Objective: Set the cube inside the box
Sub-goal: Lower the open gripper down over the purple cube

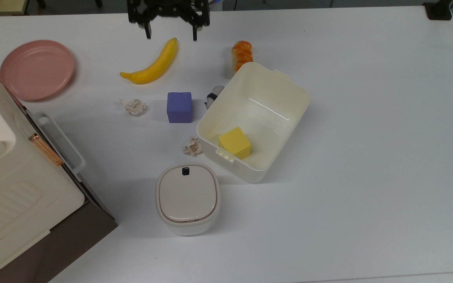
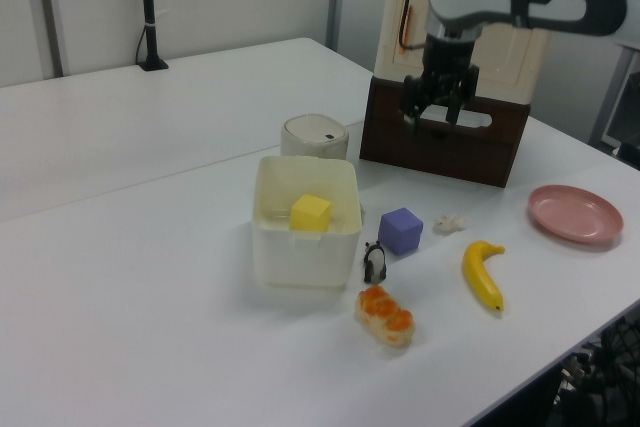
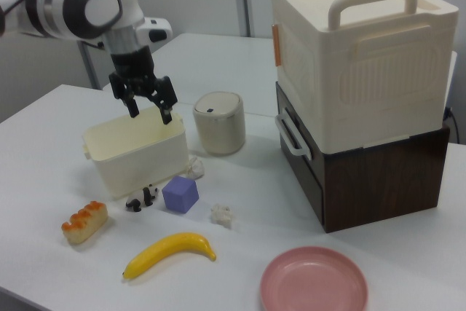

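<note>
The gripper (image 1: 170,34) hangs in the air with its two black fingers spread and nothing between them, above the white table (image 1: 368,118) near the tip of the banana (image 1: 151,65) at the top view's upper edge; in the right view the gripper (image 3: 151,112) appears in front of the box's far rim, and in the left view the gripper (image 2: 432,122) shows against the dark brown cabinet (image 2: 445,137). The blue-purple cube (image 1: 179,107) sits flat on the table, well apart from the fingers, just beside the box (image 1: 285,129) on the top view's left. Between cube and box lies a small black-and-white panda figure (image 1: 213,96), close to the box wall. The cream-white box is open and holds a yellow cube (image 1: 234,142) in its near corner. Two crumpled paper balls flank the cube: one (image 1: 133,107) on the top view's left, another (image 1: 192,146) below it by the box corner. An orange bread-like toy (image 1: 242,54) lies beside the box's far corner. A small rounded container with a beige lid (image 1: 187,197), a pink plate (image 1: 36,69) and a big cream appliance (image 3: 360,49) stacked on the cabinet stand farther off.
</note>
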Robot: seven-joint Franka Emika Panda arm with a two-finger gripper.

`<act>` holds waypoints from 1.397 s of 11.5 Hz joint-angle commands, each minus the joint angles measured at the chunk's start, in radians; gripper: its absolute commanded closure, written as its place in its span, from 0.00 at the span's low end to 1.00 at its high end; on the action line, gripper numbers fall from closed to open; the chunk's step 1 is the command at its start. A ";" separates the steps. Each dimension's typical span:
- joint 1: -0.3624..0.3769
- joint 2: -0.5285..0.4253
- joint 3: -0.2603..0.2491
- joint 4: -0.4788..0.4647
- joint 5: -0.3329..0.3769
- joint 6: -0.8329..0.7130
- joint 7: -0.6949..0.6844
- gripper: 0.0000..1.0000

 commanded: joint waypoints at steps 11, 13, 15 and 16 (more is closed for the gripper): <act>-0.015 0.082 0.002 -0.196 -0.019 0.268 -0.054 0.00; -0.015 0.114 0.002 -0.192 -0.020 0.277 -0.054 0.00; -0.016 0.151 0.002 -0.197 -0.020 0.349 -0.054 0.00; -0.016 0.168 0.002 -0.197 -0.020 0.367 -0.054 0.00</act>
